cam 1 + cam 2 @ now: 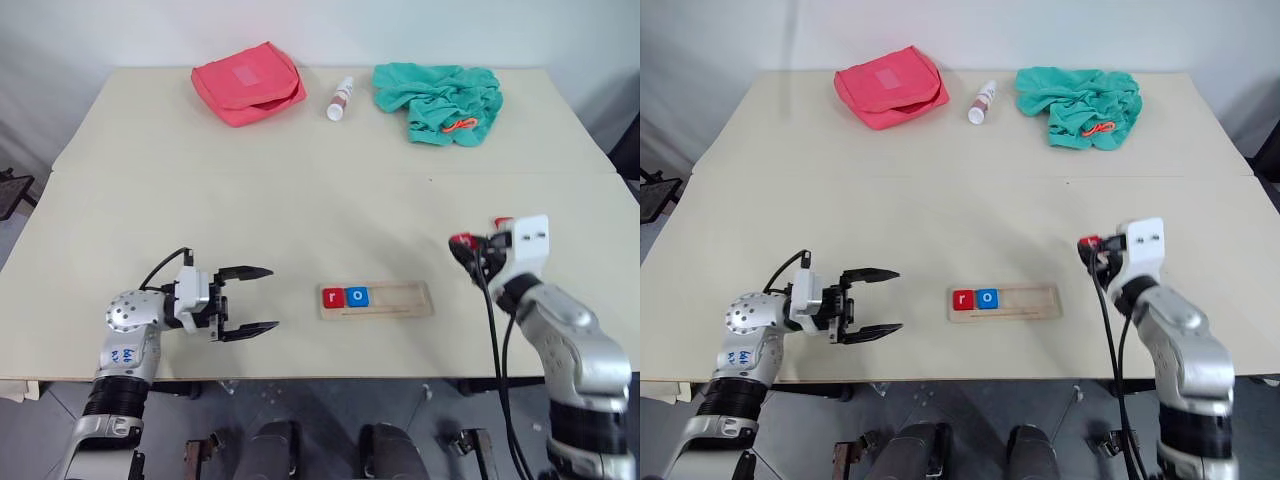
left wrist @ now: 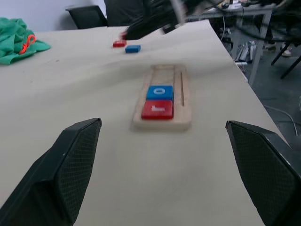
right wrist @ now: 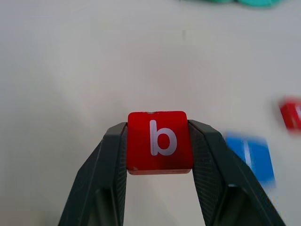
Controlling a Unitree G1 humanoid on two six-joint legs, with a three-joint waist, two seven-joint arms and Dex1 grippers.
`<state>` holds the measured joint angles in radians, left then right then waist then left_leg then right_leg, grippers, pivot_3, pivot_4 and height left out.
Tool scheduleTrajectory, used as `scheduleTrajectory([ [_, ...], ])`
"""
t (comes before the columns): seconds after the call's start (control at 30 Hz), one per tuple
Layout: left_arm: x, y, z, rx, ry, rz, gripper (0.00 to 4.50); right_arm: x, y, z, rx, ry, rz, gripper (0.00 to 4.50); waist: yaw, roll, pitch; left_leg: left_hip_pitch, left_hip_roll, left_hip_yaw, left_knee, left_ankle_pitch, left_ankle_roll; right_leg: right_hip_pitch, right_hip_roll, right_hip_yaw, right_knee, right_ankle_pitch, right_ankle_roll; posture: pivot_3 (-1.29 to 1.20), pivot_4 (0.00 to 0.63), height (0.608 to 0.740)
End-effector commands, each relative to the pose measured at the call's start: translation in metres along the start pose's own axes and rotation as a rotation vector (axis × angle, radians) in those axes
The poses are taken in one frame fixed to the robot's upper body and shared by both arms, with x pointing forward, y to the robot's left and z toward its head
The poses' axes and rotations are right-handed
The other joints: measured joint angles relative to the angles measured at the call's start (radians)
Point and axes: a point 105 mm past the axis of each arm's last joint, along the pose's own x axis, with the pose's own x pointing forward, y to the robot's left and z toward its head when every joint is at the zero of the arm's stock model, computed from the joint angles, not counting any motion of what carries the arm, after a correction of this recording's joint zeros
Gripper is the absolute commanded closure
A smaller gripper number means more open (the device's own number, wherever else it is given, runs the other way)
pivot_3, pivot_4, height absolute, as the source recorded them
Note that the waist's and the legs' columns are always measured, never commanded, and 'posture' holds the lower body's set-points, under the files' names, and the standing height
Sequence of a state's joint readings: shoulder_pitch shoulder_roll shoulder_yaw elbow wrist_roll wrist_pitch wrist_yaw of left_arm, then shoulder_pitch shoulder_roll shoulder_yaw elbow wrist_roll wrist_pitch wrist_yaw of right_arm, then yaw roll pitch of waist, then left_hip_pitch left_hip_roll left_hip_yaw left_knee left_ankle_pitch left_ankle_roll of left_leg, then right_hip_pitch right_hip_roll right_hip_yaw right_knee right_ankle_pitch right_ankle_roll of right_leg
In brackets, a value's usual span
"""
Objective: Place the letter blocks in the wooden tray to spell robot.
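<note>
Red b block (image 3: pixel 159 142) pinched flat-edge to flat-edge by right gripper (image 3: pixel 159 155); small, light, hard, maybe slippery; left gripper (image 1: pixel 246 300) wide apart, empty.

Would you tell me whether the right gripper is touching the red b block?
Touching: the right wrist view shows the right gripper clamping the red b block between both fingers.

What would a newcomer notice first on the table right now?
Probably the right tool, clamped on a red b block held above the tabletop. Next, the wooden tray near the front edge, with a red r and blue o filling its left end. The left tool hangs open beside it.
</note>
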<state>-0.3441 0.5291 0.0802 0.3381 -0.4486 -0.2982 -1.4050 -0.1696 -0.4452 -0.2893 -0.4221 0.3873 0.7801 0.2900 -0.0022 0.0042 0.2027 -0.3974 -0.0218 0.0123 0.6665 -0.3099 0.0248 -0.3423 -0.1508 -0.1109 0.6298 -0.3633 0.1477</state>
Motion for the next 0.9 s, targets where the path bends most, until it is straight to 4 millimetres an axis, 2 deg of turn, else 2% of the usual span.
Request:
scheduleTrajectory([
  [0.03,-0.006,0.002,0.002,0.0,-0.016,-0.008,0.0,-0.019,0.0,0.014,0.02,-0.05,-0.061,3.04,0.001,0.0,0.0,0.0,0.0,0.001,0.0,0.001,0.0,0.0,0.0,0.001,-0.001,0.0,0.0,0.0,0.15,0.74],
  [0.1,-0.005,0.001,0.001,-0.005,-0.029,-0.028,0.0,-0.031,-0.003,-0.001,0.046,-0.012,-0.118,3.04,0.005,-0.001,-0.001,0.002,0.001,0.001,0.0,0.002,-0.001,0.001,0.001,0.001,-0.001,0.0,0.0,0.0,0.15,0.74],
  [0.17,-0.002,0.004,0.001,-0.001,-0.038,-0.033,0.0,-0.034,-0.007,-0.008,0.06,0.003,-0.161,3.04,0.009,-0.002,-0.001,0.002,0.001,-0.001,-0.001,0.002,-0.001,0.001,0.001,0.002,0.001,0.0,0.0,0.0,0.15,0.74],
  [0.47,0.009,0.01,0.004,0.019,-0.065,-0.035,0.0,-0.028,-0.022,-0.025,0.095,0.031,-0.224,3.04,0.0,-0.002,-0.001,0.004,0.0,0.001,-0.003,0.003,-0.001,0.001,0.001,0.004,0.002,0.0,0.0,0.0,0.15,0.74],
  [0.57,0.009,0.009,0.005,0.024,-0.063,-0.028,0.0,-0.027,-0.028,-0.033,0.119,0.064,-0.244,2.01,0.0,-0.002,-0.001,0.005,0.0,0.001,-0.003,0.003,-0.001,0.001,0.001,0.004,0.002,0.0,0.0,0.0,0.15,0.74],
  [0.77,0.007,0.01,0.006,0.028,-0.063,-0.014,0.0,-0.031,-0.027,-0.032,0.1,0.054,-0.224,0.04,0.002,-0.002,-0.001,0.005,0.0,0.001,-0.003,0.003,-0.001,0.001,0.0,0.004,0.002,0.0,0.0,0.0,0.15,0.74],
  [0.9,0.007,0.01,0.007,0.03,-0.064,-0.008,0.0,-0.034,-0.025,-0.023,0.043,0.028,-0.161,0.04,0.001,-0.002,-0.001,0.004,0.0,0.001,-0.003,0.003,0.0,0.001,0.0,0.004,0.002,0.0,0.0,0.0,0.15,0.74],
])
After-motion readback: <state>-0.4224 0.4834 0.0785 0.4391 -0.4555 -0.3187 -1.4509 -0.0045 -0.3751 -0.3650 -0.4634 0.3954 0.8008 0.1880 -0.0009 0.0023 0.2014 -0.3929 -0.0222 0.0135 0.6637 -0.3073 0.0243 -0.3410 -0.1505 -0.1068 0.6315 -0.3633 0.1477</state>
